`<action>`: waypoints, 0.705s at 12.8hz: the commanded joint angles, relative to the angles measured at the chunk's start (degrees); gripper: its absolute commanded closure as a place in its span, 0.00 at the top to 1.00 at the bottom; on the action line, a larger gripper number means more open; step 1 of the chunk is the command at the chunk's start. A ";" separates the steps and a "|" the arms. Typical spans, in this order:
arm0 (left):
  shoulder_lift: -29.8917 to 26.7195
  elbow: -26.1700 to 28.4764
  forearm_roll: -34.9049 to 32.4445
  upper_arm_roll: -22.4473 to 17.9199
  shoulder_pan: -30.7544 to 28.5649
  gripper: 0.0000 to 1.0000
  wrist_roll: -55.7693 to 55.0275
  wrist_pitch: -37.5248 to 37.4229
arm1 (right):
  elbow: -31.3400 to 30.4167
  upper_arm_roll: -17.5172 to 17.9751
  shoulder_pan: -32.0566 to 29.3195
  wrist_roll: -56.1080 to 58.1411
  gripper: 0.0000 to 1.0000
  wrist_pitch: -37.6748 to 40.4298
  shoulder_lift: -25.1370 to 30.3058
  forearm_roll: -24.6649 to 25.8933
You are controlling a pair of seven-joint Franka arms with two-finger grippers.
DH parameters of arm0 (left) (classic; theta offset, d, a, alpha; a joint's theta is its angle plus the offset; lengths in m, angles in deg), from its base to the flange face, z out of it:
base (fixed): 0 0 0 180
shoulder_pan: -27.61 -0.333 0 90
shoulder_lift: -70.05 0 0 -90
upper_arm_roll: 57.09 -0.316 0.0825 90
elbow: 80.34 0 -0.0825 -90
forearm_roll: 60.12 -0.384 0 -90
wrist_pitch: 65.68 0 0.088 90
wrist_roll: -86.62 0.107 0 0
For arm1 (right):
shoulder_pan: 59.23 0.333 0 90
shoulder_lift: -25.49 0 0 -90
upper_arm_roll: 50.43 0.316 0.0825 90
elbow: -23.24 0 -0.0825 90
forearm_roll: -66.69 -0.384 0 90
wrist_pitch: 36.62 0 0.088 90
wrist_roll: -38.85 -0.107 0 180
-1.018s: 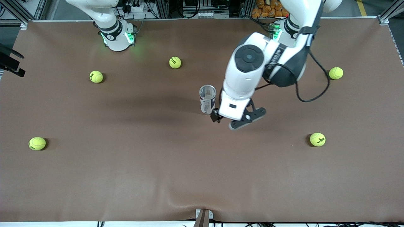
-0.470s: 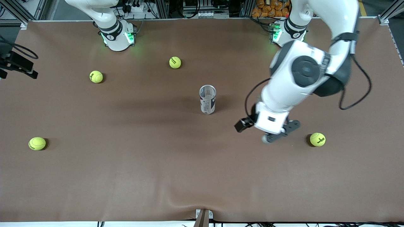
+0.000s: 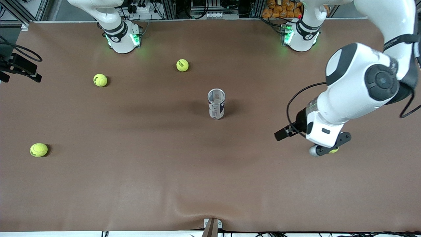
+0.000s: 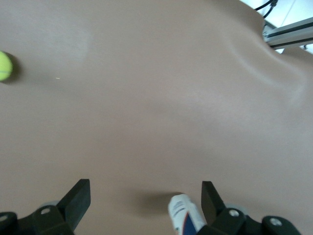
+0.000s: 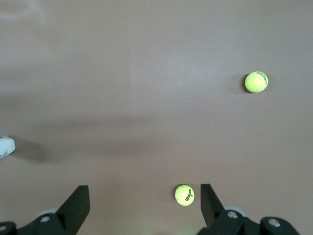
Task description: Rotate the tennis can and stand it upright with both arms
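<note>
The tennis can (image 3: 216, 104) stands upright in the middle of the table (image 3: 164, 184), its open top up, and nothing touches it.

The left gripper (image 4: 145, 203) hangs with fingers wide apart, well apart from the can toward the left arm's end, high above the table. The right gripper (image 5: 145, 203) is also spread open and empty, above the table well apart from the can.

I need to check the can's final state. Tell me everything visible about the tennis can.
The tennis can is a slim tube with a white label, a dark navy band with a touch of red, and a silvery rim. It stands upright on the brown table near the middle, open mouth up, looking empty. Nothing touches it: the left gripper hangs open toward the left arm's end.
</note>
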 commanded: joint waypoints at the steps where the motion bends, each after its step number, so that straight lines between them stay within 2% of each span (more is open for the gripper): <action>1: -5.00 1.36 -4.24 -0.24 -0.19 1.00 2.50 -6.05 | -0.11 -0.14 -0.28 -0.79 1.00 0.24 0.20 0.28; 5: -12.73 1.97 -6.11 -1.30 -0.54 1.00 7.52 -16.86 | -0.11 0.21 -0.02 -0.79 1.00 0.50 0.47 2.38; 6: -15.01 2.24 -5.67 -1.39 -0.63 1.00 9.18 -17.58 | -0.11 0.21 -0.02 -0.88 1.00 0.68 0.47 2.39; 8: -19.06 3.03 -3.48 -4.45 -0.72 1.00 14.79 -18.99 | -0.11 0.04 -0.37 -0.35 1.00 1.64 0.47 2.04; 9: -21.43 5.21 -0.86 -6.90 -0.72 1.00 16.74 -19.26 | -0.20 -0.05 -0.28 -0.26 1.00 1.73 0.47 1.95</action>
